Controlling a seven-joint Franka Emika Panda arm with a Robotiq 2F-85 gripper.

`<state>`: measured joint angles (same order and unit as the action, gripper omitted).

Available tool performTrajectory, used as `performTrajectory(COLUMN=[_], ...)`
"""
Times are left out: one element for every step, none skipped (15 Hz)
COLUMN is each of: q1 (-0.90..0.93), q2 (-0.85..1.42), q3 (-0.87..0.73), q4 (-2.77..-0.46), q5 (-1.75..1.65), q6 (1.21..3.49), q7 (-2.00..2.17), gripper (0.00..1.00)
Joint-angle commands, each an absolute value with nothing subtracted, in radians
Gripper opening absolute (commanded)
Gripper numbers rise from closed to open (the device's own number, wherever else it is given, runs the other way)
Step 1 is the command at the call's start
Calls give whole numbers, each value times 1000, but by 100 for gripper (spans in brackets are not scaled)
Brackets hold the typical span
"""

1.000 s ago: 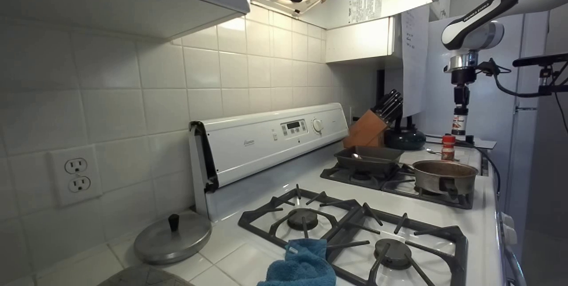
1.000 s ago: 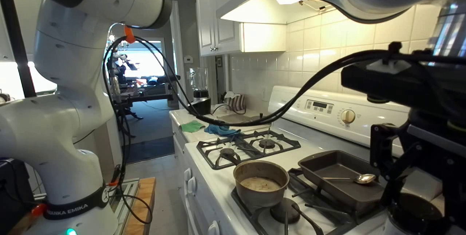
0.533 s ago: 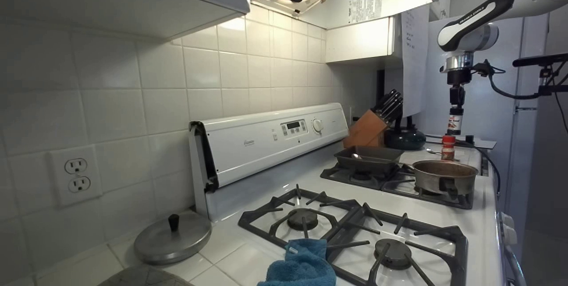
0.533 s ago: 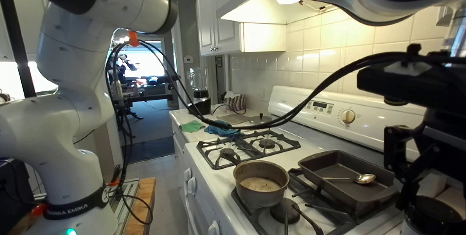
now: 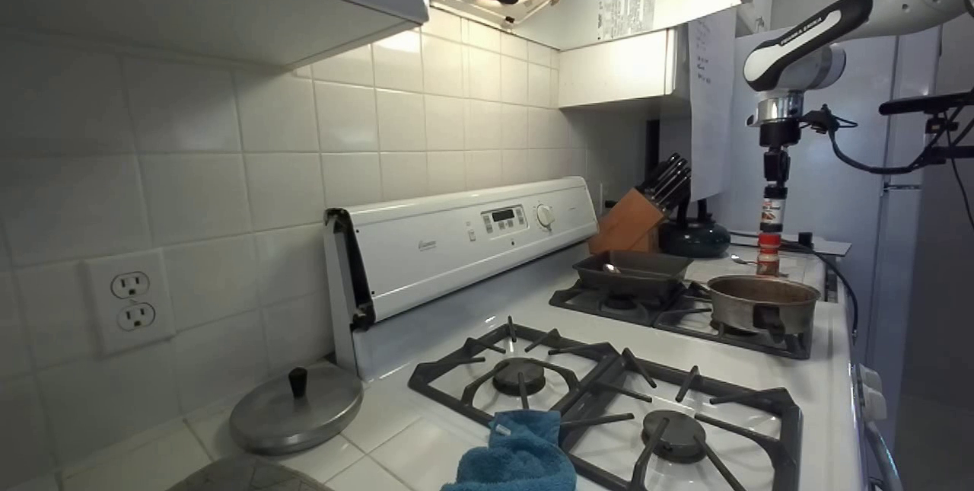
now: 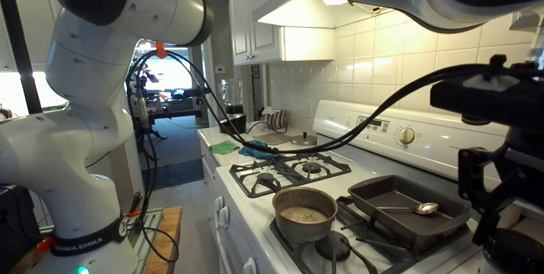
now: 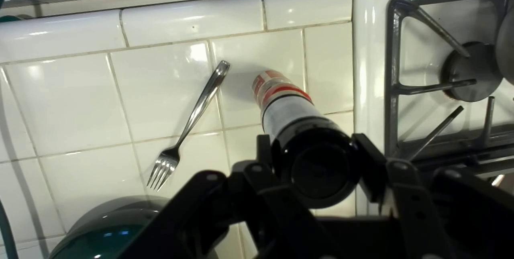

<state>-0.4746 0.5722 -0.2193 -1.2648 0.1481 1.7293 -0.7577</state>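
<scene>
In an exterior view, near on the left, a round grey metal pot lid [image 5: 297,419] with a black knob [image 5: 298,382] lay on the glazed white tile surface [image 5: 422,449]. To its right a nubby blue towel [image 5: 517,460] slumped at the edge of the enamelled stove [image 5: 670,346]. Farther back stood a slanted wooden knife block [image 5: 625,224] with black-handled knives [image 5: 670,177]; before it, a dark rectangular metal baking pan [image 5: 631,272] held a shiny spoon [image 6: 426,208]. Right of these sat a rounded, glossy dark kettle [image 5: 694,240], and then a polished steel fork [image 7: 196,116] on the tiles. A stained, round metal saucepan [image 5: 761,308] rested on the stove, nearer than an upright, red-capped spice jar [image 5: 768,253], which stood just right of the fork. Above the jar in that view, the downward-pointing claw [image 7: 315,156] pinched a cylindrical spice bottle [image 5: 771,211], pale-labelled and glossy black at one end, from both sides. The bottle hung roughly upright, off the surface; whether its lower end touched the jar could not be told.
</scene>
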Motion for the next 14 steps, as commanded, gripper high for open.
performTrajectory(q1=[-487,-486,-486,-484,-484,-484,-484,-484,-483,-484,-484,-483,-483,-483], q2=[598,598,597,596,597,598,599,599,599,600,600,600,601,602], q3=[-198,-198,-198,-198,-198,-198,-197,-197,-196,-196,-195,-194,-193,-193], q4=[-1206,-1205,-1203,-1206,-1205,-1205,-1205,-1207,-1207,-1207,-1207,-1208,-1208,-1208], q5=[116,115,114,113,109,107,104,102,100,99,100,100,100,99], q6=[1677,1672,1668,1669,1669,1671,1672,1672,1673,1673,1674,1675,1675,1675], q7=[-735,-732,-730,-728,-726,-725,-724,-723,-722,-722,-723,-722,-722,-722], gripper=[27,27,27,27,27,27,27,27,27,27,27,27,27,27])
